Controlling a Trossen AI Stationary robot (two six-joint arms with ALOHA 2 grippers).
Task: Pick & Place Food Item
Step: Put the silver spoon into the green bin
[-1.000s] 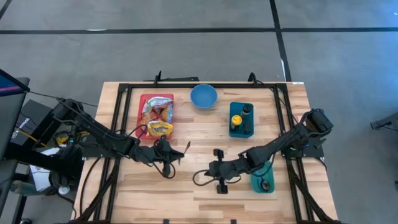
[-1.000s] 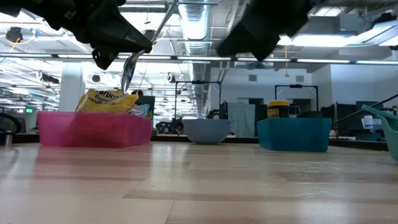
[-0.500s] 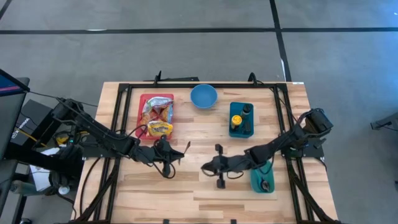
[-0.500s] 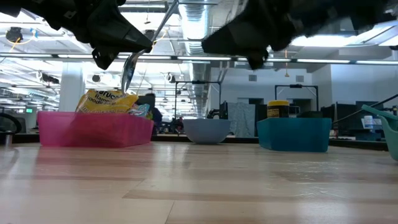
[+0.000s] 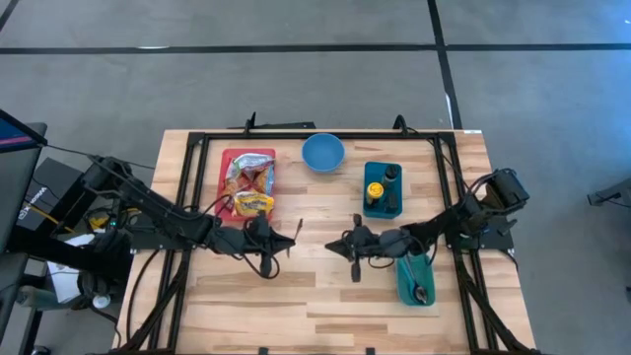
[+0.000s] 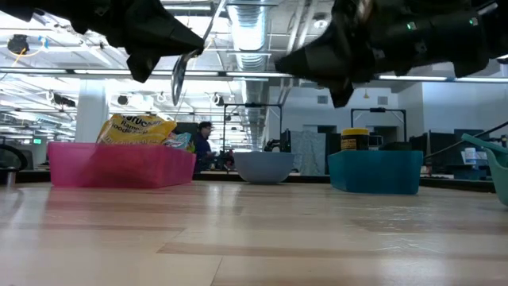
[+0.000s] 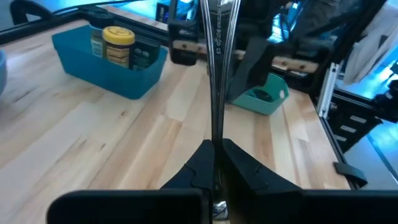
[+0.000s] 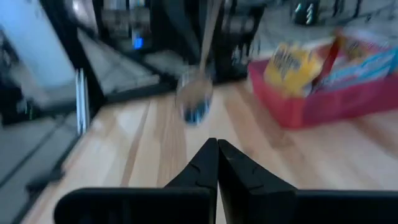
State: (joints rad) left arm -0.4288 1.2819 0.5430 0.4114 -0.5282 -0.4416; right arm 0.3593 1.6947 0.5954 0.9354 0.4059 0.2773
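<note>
My left gripper stands left of the table's middle, shut on a metal spoon, which it holds high above the wood. The spoon's bowl hangs below the fingers and its handle runs up and away toward the right arm. My right gripper is shut on nothing and points toward the spoon from the table's right, a short gap away. Food packets lie in a pink bin at the far left. My left gripper pinches the spoon between its two fingers on the thin neck, close to the bowl. The fingers come nearly level from the table's left and lie across the spoon. The spoon is lifted clear, handle slanting upward.
A blue bowl sits at the far middle. A teal bin with a yellow-lidded jar and a dark bottle stands right of it. A small green holder with utensils stands near the right edge. Bare wood lies along the near edge.
My right gripper has gone toward the table's far edge and a little up, toward the spoon. Its fingers have turned somewhat and now point nearly level. It has stayed shut.
</note>
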